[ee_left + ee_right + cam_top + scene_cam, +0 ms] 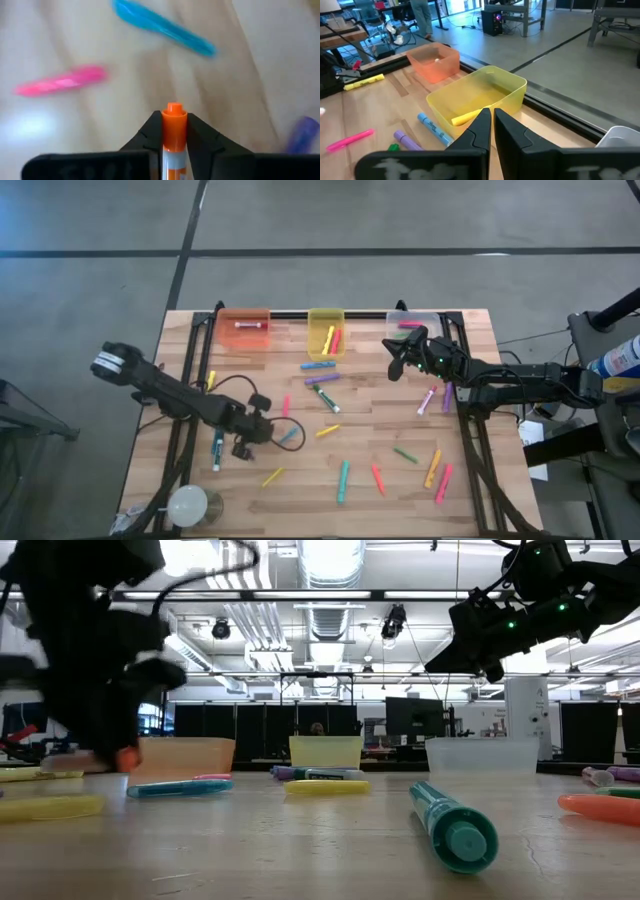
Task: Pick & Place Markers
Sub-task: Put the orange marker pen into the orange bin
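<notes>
Left gripper (174, 131) is clamped on an orange marker (174, 125); pink marker (62, 81) lies ahead. Right gripper (491, 125), fingers together, hovers before the yellow bin (512, 85).

Dark jointed arms, black looping cables

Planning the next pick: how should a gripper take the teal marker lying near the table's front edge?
Grip the teal marker at mid-barrel, coming straight down from above. It lies flat and alone on the table, with bare wood on both long sides, so the fingers should probably close across its narrow width.
</notes>
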{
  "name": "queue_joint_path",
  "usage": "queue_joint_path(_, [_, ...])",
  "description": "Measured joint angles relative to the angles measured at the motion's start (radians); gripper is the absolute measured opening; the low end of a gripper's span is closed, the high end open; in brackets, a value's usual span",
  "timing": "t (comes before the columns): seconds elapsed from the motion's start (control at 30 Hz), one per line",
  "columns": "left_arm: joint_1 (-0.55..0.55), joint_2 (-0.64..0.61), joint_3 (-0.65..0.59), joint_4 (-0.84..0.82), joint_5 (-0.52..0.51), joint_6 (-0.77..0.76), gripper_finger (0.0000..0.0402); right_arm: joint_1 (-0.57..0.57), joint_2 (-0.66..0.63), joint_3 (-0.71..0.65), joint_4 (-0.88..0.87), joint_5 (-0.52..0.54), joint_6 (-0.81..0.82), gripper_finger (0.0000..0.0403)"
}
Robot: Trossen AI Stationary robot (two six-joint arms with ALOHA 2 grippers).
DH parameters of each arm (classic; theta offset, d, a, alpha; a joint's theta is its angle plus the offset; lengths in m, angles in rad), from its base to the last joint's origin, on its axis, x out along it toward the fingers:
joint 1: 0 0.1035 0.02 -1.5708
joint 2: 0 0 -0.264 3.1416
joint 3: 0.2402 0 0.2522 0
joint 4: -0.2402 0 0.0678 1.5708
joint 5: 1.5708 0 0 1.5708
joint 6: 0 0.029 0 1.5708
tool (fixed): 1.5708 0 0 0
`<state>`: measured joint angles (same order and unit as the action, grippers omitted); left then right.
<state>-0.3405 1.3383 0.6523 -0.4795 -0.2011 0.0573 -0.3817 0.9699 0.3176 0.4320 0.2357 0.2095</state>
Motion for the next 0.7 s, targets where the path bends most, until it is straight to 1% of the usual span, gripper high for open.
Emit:
queue_joint_path(0.1, [0.059, -0.037, 0.038, -0.062, -0.101, 0.040, 0.0053, 0.005, 0.000, 0.000, 0.000, 0.000, -0.001, 0.0018])
queue_joint_path(0.2, [0.155, -0.087, 0.081, -0.080, -0.213, 0.122, 0.0056, 0.010, 0.000, 0.000, 0.000, 0.000, -0.002, 0.0018])
queue_joint_path(0.3, [0.313, -0.122, 0.119, -0.055, -0.333, 0.197, 0.0057, 0.011, 0.000, 0.000, 0.000, 0.000, -0.004, 0.0018])
queue_joint_path(0.37, [0.448, -0.133, 0.141, -0.001, -0.365, 0.225, 0.0057, 0.011, 0.000, 0.000, 0.000, 0.000, -0.004, 0.0018])
queue_joint_path(0.47, [0.684, -0.126, 0.155, 0.115, -0.357, 0.233, 0.0058, 0.011, 0.000, 0.000, 0.000, 0.000, -0.004, 0.0018])
queue_joint_path(0.57, [0.906, -0.086, 0.179, 0.156, -0.282, 0.186, 0.0058, 0.011, 0.000, 0.000, 0.000, 0.000, -0.007, 0.0018])
queue_joint_path(0.63, [1.014, -0.045, 0.211, 0.145, -0.224, 0.140, 0.0058, 0.011, 0.000, 0.000, 0.000, 0.001, -0.009, 0.0018])
queue_joint_path(0.7, [1.082, -0.005, 0.235, 0.133, -0.195, 0.113, 0.0058, 0.011, 0.000, 0.000, 0.001, 0.001, -0.012, 0.0018])
